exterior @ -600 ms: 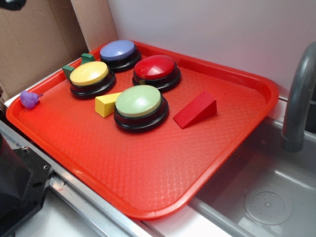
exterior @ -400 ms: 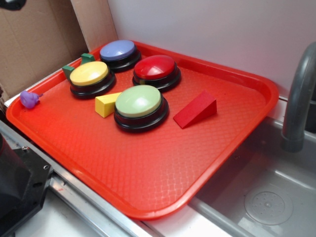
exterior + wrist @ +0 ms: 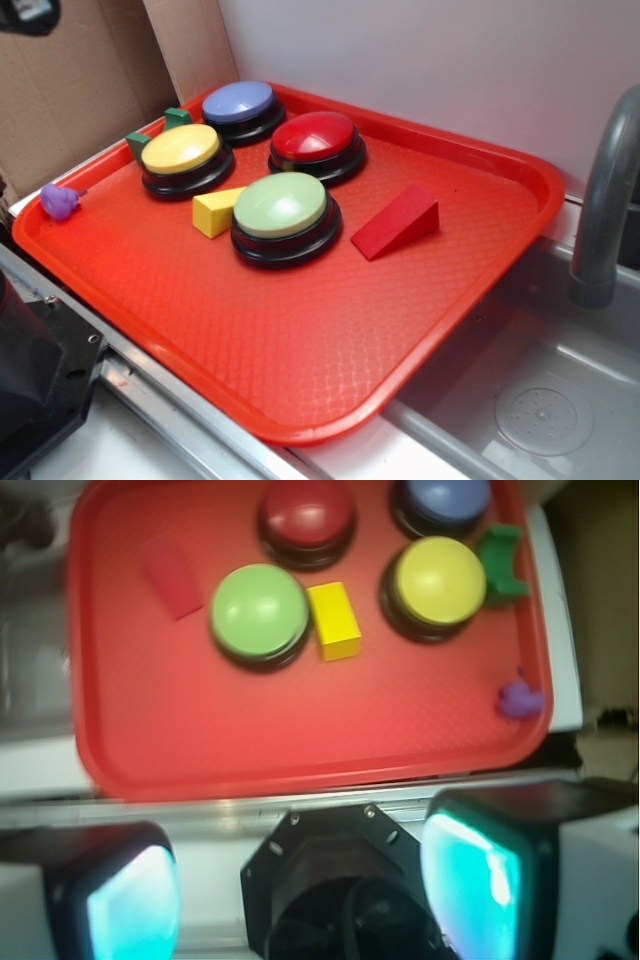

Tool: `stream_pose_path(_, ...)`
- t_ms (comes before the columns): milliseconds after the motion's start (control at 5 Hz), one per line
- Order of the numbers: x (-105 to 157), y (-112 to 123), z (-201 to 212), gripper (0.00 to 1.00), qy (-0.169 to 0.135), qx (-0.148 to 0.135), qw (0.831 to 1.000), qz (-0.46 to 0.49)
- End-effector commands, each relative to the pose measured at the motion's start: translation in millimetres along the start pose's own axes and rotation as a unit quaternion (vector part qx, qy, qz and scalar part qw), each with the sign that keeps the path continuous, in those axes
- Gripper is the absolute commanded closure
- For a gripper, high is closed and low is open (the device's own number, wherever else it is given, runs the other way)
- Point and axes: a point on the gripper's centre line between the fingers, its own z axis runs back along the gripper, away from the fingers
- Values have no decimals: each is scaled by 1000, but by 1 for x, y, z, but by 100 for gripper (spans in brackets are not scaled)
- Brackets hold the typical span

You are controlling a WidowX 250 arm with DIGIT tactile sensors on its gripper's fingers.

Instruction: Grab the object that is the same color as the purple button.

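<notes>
Exterior view shows no brand, label or legible writing on any item. A red tray (image 3: 300,380) lies on the worktop with its near right corner reaching over the edge of a grey sink (image 3: 540,400), where a grey faucet (image 3: 605,200) rises at the right. Four domed buttons cluster in the far left part of the tray: the purple button (image 3: 240,102) at the back, a red button (image 3: 316,138) to its right, a yellow button (image 3: 181,151) in front of it, and a green button (image 3: 282,207) nearest the middle. A yellow wedge (image 3: 215,211) touches the green button's left side, and a red wedge (image 3: 396,222) lies just right of it, apart from it. Small green blocks (image 3: 150,132) sit behind the yellow button against the tray's back rim. The object (image 3: 59,201), small and purple, rests at the tray's far left corner on the rim, well apart from the buttons, with brown cardboard (image 3: 70,90) standing just behind it. The near half of the tray is bare red surface.

Wrist view looks down from beyond the tray's near edge: the gripper (image 3: 300,880) stands open, its two fingers spread wide apart with nothing between them, outside the tray. The object (image 3: 519,696) appears at the tray's right rim, ahead and to the right of the fingers.
</notes>
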Motion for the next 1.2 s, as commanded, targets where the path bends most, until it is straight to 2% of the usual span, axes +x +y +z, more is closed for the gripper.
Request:
stream_pose_path(0, 23, 36, -33, 0, -23, 23, 988, 150)
stream_pose_path(400, 35, 81, -73, 0, -60, 73, 937, 335)
stream_pose_path(600, 40, 101, -90, 0, -90, 83, 898, 423)
stream_pose_path(800, 45, 115, -104, 0, -124, 97, 874, 461)
stream_pose_path(1000, 53, 132, -132, 0, -116, 104, 852, 499)
